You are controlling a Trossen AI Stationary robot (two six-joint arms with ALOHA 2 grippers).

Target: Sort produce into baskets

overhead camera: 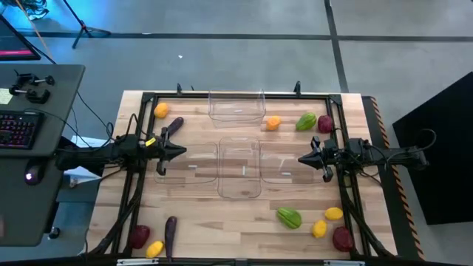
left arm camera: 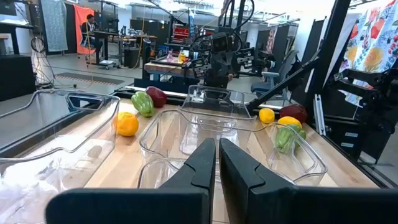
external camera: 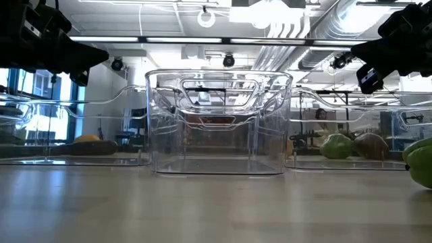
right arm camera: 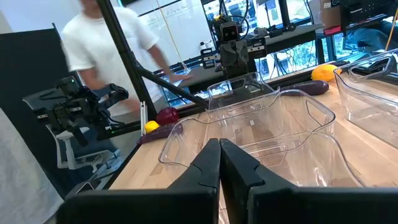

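Produce (overhead camera: 290,217) is scattered around four clear baskets (overhead camera: 239,168) at table centre. Left gripper (overhead camera: 179,151) at nine o'clock and right gripper (overhead camera: 301,158) at three o'clock are held above them, jaws together, empty.

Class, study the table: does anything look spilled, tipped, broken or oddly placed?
Nothing stands out. The four clear bins stand upright and hold nothing. The produce lies loose near the table's corners, such as a lemon and an eggplant. The left claw and right claw, both shut, hover over the bins.
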